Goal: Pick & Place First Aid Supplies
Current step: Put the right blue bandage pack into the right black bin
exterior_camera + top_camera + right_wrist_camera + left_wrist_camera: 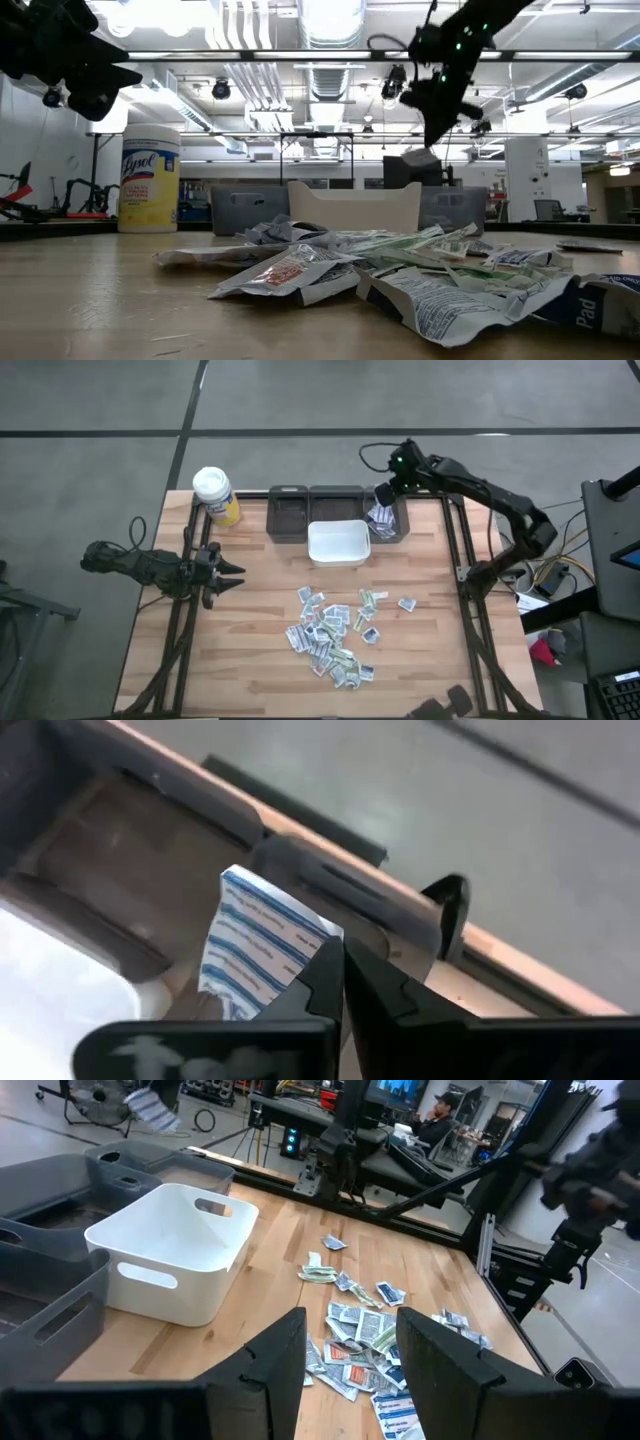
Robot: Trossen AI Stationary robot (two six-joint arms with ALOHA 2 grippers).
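The first aid supplies [335, 632] lie as a loose heap of several small paper packets on the wooden table, near its front middle, and also show in the left wrist view [362, 1342]. My right gripper [384, 494] is up at the table's far edge, over the right-hand grey bin [398, 528], and shut on one blue-printed packet [252, 948]. At the table's left edge my left gripper [228, 572] stands open and holds nothing [350, 1348]. My right gripper pinches the blue-printed packet by one edge [305, 952] between its two fingers. The fingers slant downward from the table's right side. The packet sticks out past the fingertips, lifted clear above the grey bin.
A white bin [338, 544] stands in front of a row of three grey bins [312, 510] at the far edge. A yellow wipes bottle with a white lid [216, 496] stands at the far left. Bare wood lies between the heap and the left gripper.
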